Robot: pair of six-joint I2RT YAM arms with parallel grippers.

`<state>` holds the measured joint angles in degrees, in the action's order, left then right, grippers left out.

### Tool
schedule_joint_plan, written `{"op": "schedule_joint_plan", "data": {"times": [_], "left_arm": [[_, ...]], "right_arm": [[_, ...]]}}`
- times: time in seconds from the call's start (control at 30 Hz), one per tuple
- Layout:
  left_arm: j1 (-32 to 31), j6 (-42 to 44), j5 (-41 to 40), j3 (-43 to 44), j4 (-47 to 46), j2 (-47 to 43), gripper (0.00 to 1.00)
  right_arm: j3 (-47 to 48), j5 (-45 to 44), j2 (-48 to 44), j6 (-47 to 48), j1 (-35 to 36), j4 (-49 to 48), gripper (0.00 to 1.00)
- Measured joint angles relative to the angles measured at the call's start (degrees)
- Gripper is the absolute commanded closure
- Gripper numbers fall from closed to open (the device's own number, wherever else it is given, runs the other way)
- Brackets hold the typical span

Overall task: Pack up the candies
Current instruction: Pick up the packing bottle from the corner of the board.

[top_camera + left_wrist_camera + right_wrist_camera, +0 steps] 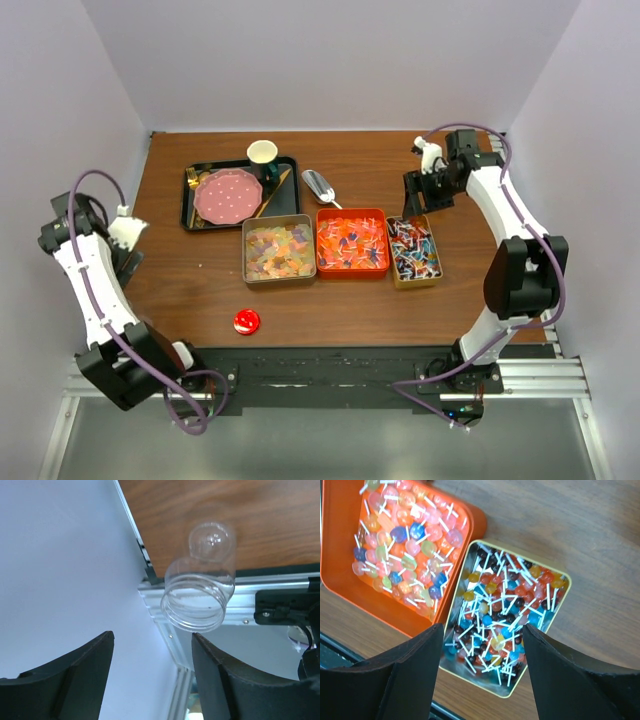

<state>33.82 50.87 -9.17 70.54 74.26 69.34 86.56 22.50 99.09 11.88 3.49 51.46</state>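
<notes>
The candies lie in three tins in a row at mid-table: pale pastel pieces in a grey tin [279,250], pink-orange sweets in an orange tin [352,241], and red, blue and dark ones in a gold tin [413,250]. In the right wrist view the orange tin [340,587] and the gold tin [560,605] hold small sweets on white sticks. My right gripper [420,195] is open and empty above the gold tin's far end. My left gripper [128,235] is open and empty at the table's left edge [152,640], short of a clear empty jar [200,580] standing upright.
A black tray [190,205] at the back left holds a pink dotted plate [228,195] and a paper cup [262,152]. A metal scoop [320,186] lies behind the orange tin. A small red disc [246,321] sits near the front edge. White walls enclose the table.
</notes>
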Motion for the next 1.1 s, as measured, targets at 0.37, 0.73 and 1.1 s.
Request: {"op": "schedule_joint_plan", "data": {"times": [0.37,0.73,1.1], "left_arm": [[4.59,2.38,2.69,-5.79,-3.65,2.21,0.42],[4.68,2.73,3.3,-10.4,-7.89,6.12,0.86],[-11.85,-0.85,7.69,2.38,-2.29,7.93,1.0]], "right_arm": [[0.35,-1.81,-0.15,3.43,2.45,5.2,0.32],[-3.61,-2.4,-7.08,3.63,2.47,5.14,0.33],[-8.07,-4.48,-10.43,3.58,2.45,4.83,0.33]]}}
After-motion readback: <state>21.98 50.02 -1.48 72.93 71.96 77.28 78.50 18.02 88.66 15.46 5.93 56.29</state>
